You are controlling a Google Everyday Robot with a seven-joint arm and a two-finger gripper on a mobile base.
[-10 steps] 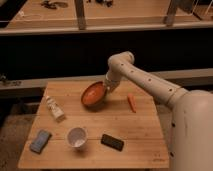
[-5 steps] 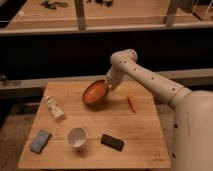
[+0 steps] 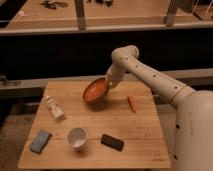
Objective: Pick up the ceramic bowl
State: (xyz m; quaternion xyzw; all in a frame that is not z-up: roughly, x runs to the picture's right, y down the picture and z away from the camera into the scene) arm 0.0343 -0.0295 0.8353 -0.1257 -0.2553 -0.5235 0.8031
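The ceramic bowl (image 3: 95, 90) is orange-red, round and shallow. It is tilted, its inside facing the camera, and lifted a little above the far middle of the wooden table (image 3: 140, 137). My gripper (image 3: 108, 83) is at the bowl's right rim, at the end of the white arm (image 3: 150, 75) that reaches in from the right, and it holds the bowl by that rim.
On the table lie an orange carrot (image 3: 131, 103) right of the bowl, a white bottle (image 3: 54, 108) at left, a white cup (image 3: 77, 137) near the front, a black phone-like object (image 3: 112, 142) and a blue-grey flat object (image 3: 40, 141). A dark railing runs behind the table.
The bowl has risen slightly off the table and tilted more upright in the gripper. The other objects have not moved.
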